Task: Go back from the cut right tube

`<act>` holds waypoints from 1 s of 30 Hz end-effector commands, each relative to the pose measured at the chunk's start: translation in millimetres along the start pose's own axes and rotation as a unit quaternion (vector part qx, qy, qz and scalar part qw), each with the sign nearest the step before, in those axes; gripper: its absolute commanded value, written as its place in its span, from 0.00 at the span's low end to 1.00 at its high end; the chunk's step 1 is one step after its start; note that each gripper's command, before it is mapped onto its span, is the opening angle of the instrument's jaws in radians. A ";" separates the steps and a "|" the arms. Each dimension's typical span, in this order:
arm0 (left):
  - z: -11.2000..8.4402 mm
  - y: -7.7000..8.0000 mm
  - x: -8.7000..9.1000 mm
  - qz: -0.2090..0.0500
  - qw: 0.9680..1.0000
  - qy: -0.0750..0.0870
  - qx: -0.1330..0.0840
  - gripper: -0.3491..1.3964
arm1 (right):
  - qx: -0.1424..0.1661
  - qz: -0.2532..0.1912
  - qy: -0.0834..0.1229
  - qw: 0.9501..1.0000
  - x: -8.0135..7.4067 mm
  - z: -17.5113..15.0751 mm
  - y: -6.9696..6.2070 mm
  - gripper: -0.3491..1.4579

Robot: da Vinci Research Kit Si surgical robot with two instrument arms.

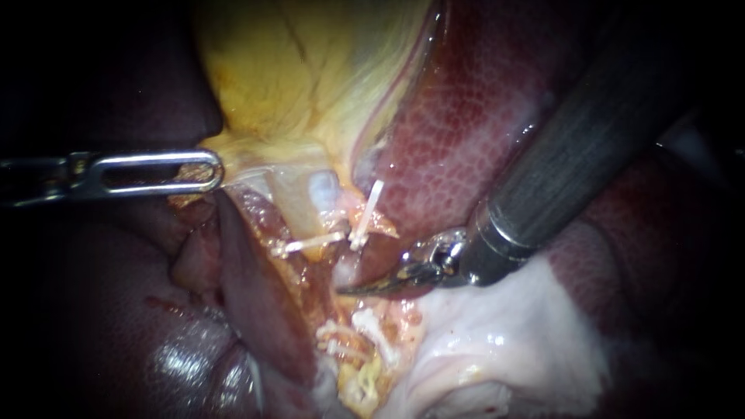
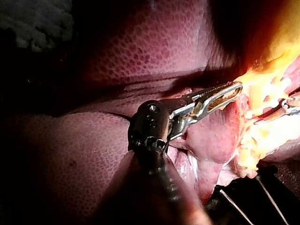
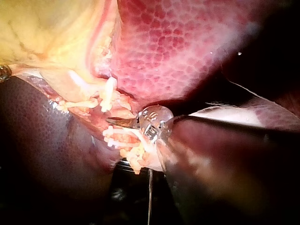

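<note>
In the endoscope view, your left instrument (image 1: 203, 171), a slim steel shaft with a windowed end effector, enters from the left. Its end effector is clamped on a fold of the yellow, fatty gallbladder (image 1: 310, 70). Your right instrument (image 1: 358, 288), a thick dark shaft ending in thin curved blades, has its end effector closed to a single point, holding nothing. That point sits just on the near side of the cut right tube (image 1: 376, 226), a short pale stub carrying a white plastic clip (image 1: 370, 209), beside the mottled red liver (image 1: 466, 101).

In the left wrist view, your left instrument (image 2: 225, 93) pinches yellow tissue, with the liver (image 2: 140, 47) beyond it.

In the right wrist view, your right instrument (image 3: 118, 122) has its blades together, just beside the cut right tube (image 3: 117, 108) and its clip (image 3: 108, 96). The liver (image 3: 178, 51) lies ahead.
</note>
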 end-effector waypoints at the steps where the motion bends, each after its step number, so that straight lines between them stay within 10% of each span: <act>1: 0.0 0.0 0.0 0.000 1.000 0.000 0.000 0.00 | -0.001 0.000 0.000 1.000 0.0 -0.1 0.0 0.00; 5: -0.1 0.0 0.0 0.000 1.000 0.000 0.000 0.00 | -0.007 -0.015 0.020 1.000 -0.2 -0.1 -0.1 0.00; 8: -0.1 -0.1 0.0 0.000 1.000 0.000 0.000 0.00 | -0.020 -0.047 0.046 0.998 -0.2 0.1 -0.6 0.62; 12: -0.1 0.0 0.0 0.000 1.000 0.000 0.000 0.00 | -0.033 -0.075 0.058 0.995 -0.2 0.4 -1.5 0.86; 24: -0.2 0.0 0.0 0.000 1.000 0.000 0.000 0.00 | -0.061 -0.134 0.082 0.986 -0.2 -2.3 -2.5 0.98; 30: -0.2 0.1 0.0 0.000 1.000 -0.001 -0.001 0.00 | -0.127 -0.192 0.106 0.967 0.5 -8.0 -5.1 0.98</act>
